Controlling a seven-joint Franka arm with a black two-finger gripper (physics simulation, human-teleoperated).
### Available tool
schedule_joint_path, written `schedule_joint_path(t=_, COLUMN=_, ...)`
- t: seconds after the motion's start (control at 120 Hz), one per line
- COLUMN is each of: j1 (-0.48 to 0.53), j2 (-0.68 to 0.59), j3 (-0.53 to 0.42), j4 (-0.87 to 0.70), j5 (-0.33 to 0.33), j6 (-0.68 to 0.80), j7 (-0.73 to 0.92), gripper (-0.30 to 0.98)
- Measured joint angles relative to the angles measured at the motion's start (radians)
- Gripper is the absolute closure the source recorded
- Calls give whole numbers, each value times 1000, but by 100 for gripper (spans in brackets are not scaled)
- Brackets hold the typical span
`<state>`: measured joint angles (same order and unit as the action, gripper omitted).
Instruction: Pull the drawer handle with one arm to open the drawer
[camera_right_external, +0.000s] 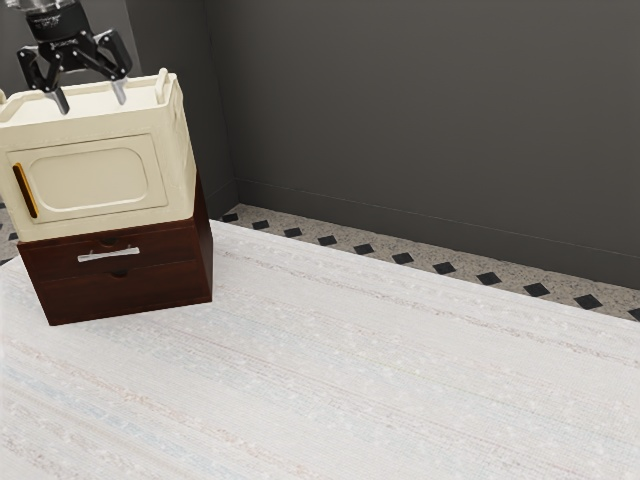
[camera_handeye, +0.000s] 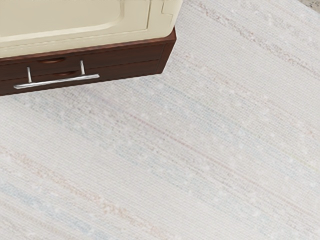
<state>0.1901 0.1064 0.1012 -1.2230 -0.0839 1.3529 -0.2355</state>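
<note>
A slim silvery handle (camera_right_external: 109, 256) crosses the red-brown drawer (camera_right_external: 168, 251); the end effector (camera_right_external: 92, 104) is spread apart.

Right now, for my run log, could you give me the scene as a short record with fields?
target: silver bar handle, on the upper drawer
drawer state: looks shut, front flush
chest: dark reddish-brown wood, on a pale, faintly striped surface
on top of chest: cream cabinet with a raised panel on its front
gripper: high, near the cream cabinet's top, away from the handle
jaws: apart, nothing between them
task status: handle not gripped
</note>
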Motion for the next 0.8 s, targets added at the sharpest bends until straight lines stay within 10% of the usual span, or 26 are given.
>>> schedule_joint_path(t=0.8, j1=23, j2=-125, j3=-31, j4=101, j5=-1, j6=-12, j7=-1, gripper=0)
